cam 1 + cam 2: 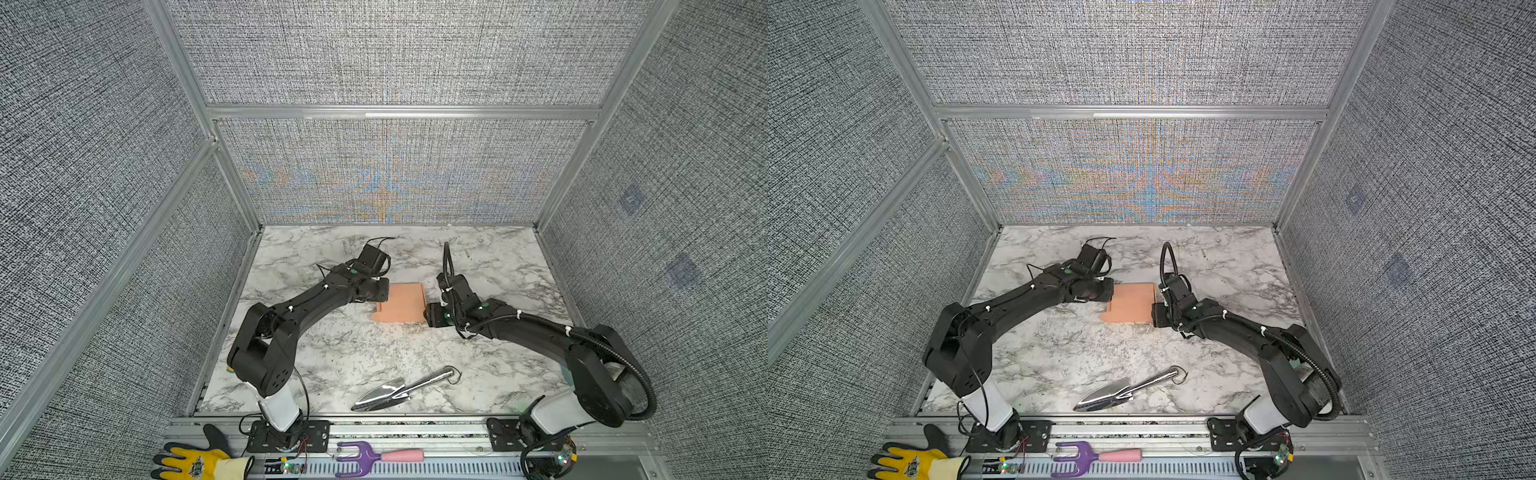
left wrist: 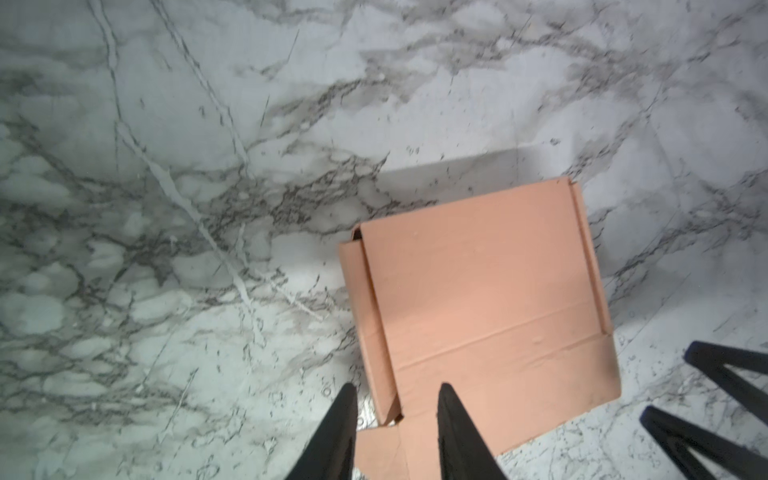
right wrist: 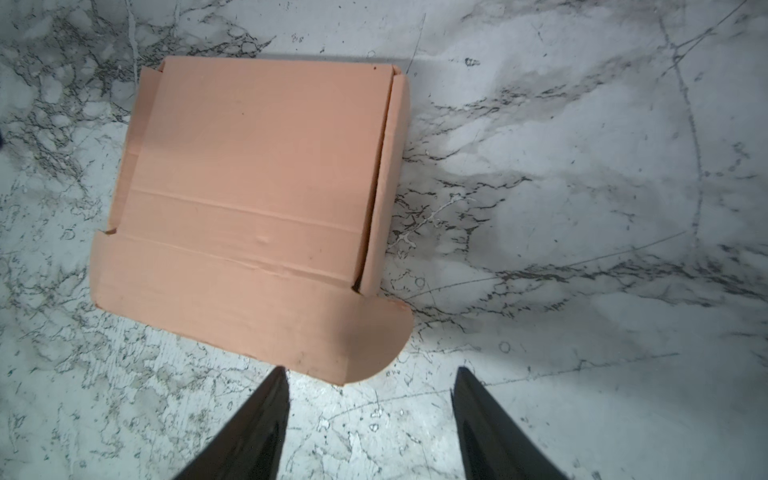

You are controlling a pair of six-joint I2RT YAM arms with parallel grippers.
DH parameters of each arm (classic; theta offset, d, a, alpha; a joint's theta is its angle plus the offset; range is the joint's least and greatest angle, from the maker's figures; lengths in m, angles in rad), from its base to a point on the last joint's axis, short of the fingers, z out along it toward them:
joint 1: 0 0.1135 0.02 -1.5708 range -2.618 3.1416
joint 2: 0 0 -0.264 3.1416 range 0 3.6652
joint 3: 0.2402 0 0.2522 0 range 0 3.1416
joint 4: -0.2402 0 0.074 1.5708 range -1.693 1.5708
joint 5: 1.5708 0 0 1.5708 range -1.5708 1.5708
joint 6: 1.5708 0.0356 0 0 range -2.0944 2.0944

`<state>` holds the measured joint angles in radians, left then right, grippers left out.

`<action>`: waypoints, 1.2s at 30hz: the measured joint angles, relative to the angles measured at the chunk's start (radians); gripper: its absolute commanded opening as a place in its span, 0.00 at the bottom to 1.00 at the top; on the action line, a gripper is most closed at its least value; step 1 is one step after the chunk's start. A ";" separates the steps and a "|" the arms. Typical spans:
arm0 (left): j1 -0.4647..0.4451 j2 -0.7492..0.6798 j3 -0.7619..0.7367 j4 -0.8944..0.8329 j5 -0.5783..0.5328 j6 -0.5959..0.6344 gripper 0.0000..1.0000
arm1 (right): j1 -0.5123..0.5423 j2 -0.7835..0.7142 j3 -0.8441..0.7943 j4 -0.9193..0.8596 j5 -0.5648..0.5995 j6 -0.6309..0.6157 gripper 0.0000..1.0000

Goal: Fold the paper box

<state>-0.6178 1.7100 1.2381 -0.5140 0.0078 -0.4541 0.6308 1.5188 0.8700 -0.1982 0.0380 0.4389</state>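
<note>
left wrist: paper box (image 2: 486, 307) corner between parted fingers (image 2: 453, 432), seemingly untouched.

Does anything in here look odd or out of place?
A shiny trowel lies on the table near the front, unrelated to folding. The box has a rounded flap sticking out untucked, and a small dent on top.
</note>
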 measured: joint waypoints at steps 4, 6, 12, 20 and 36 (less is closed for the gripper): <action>-0.004 -0.012 -0.066 -0.002 0.029 -0.017 0.36 | 0.000 0.025 0.000 0.006 -0.020 0.005 0.65; -0.009 -0.008 -0.084 0.001 0.039 -0.018 0.36 | -0.002 0.042 0.002 0.010 -0.029 0.006 0.65; -0.022 0.006 -0.110 0.035 0.068 -0.018 0.36 | -0.003 0.074 0.002 0.040 -0.074 0.006 0.64; -0.031 0.034 -0.113 0.073 0.087 -0.018 0.36 | -0.011 0.101 0.004 0.076 -0.117 0.006 0.61; -0.036 0.043 -0.098 0.103 0.108 -0.022 0.36 | -0.022 0.107 0.004 0.116 -0.173 -0.005 0.56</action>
<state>-0.6537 1.7527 1.1397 -0.4110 0.1162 -0.4763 0.6086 1.6260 0.8738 -0.0822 -0.1352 0.4335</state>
